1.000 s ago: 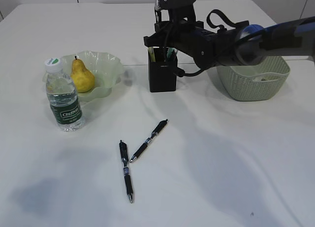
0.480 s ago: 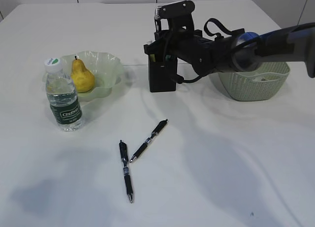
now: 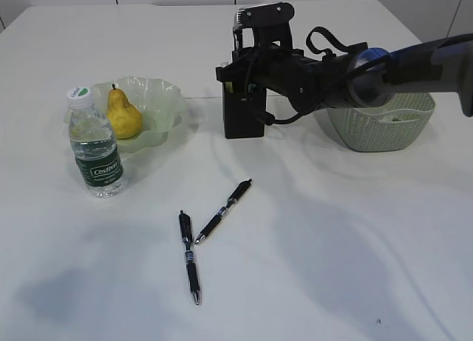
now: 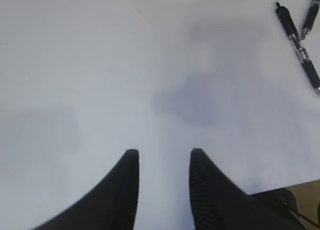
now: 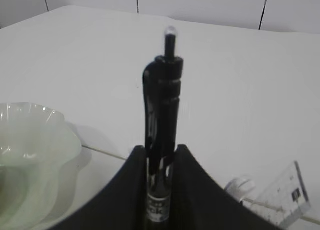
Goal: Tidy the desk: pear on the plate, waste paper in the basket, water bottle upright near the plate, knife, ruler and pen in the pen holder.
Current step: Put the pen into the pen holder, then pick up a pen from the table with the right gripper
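Desk (image 3: pixel 355 267) white and plain beneath both pincers. Left pincer (image 4: pixel 161 152) open above bare tabletop, fingers (image 4: pixel 125 180) apart with nothing between them. In its wrist view, two loose pens up and to the right of it, well clear: one (image 4: pixel 298 48) lying whole on the surface, the other (image 4: pixel 311 13) cut off by the frame edge.

Far to the left of the right pincer (image 3: pixel 247 78) and nearer the exterior camera, water bottle (image 3: pixel 94 145) upright, white cap on top, just in front of the plate (image 3: pixel 166 100). Pear (image 3: pixel 123 114) on that plate, stem up, also well left of the right pincer. Below and slightly left of that pincer in the exterior view, the same two loose pens flat on the desk, the right one's tip close to the left one's barrel.

Right pincer closed on a held pen (image 5: pixel 162 105), upright, clicker end up, lower barrel clamped between the two black fingers (image 5: pixel 192 185). Directly under the pincer, pen holder (image 3: pixel 244 115), black and square, its mouth hidden by the pincer. In the right wrist view, ruler (image 5: pixel 280 192) low and to the right of the fingers, clear with black marks, tilted; cannot tell from there whether inside the holder.

Right of the pincer, behind the arm, basket (image 3: pixel 384 130), sage green, partly covered by the forearm.
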You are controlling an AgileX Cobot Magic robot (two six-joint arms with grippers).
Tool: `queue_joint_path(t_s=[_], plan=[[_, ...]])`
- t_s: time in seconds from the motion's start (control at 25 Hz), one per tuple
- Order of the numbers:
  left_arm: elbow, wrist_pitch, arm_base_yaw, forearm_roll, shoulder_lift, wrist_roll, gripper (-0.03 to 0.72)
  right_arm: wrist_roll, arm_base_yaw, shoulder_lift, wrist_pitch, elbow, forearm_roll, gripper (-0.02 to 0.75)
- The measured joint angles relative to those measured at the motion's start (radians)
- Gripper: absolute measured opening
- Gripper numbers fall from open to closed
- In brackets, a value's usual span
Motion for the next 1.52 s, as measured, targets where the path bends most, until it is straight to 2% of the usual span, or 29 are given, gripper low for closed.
queue_joint_path(t_s=[0.16, 0.32, 0.76, 0.92, 1.12, 1.52], plan=[[0.000, 0.000, 0.000, -0.002, 0.000, 0.000, 0.239, 0.018, 0.000, 0.000, 0.019, 0.000, 0.002, 0.244], [0.000, 0.000, 0.000, -0.004, 0.000, 0.000, 0.239, 0.038, 0.000, 0.000, 0.042, -0.005, 0.012, 0.281], [0.000, 0.000, 0.000, -0.006, 0.000, 0.000, 0.239, 0.060, 0.000, -0.020, 0.393, -0.219, 0.043, 0.288], [0.000, 0.000, 0.000, -0.006, 0.000, 0.000, 0.239, 0.060, 0.000, -0.037, 0.476, -0.276, 0.043, 0.288], [0.000, 0.000, 0.000, -0.006, 0.000, 0.000, 0.239, 0.060, 0.000, -0.076, 0.590, -0.294, 0.043, 0.286], [0.000, 0.000, 0.000, -0.021, 0.000, 0.000, 0.239, 0.060, 0.000, -0.220, 0.923, -0.298, 0.018, 0.286]])
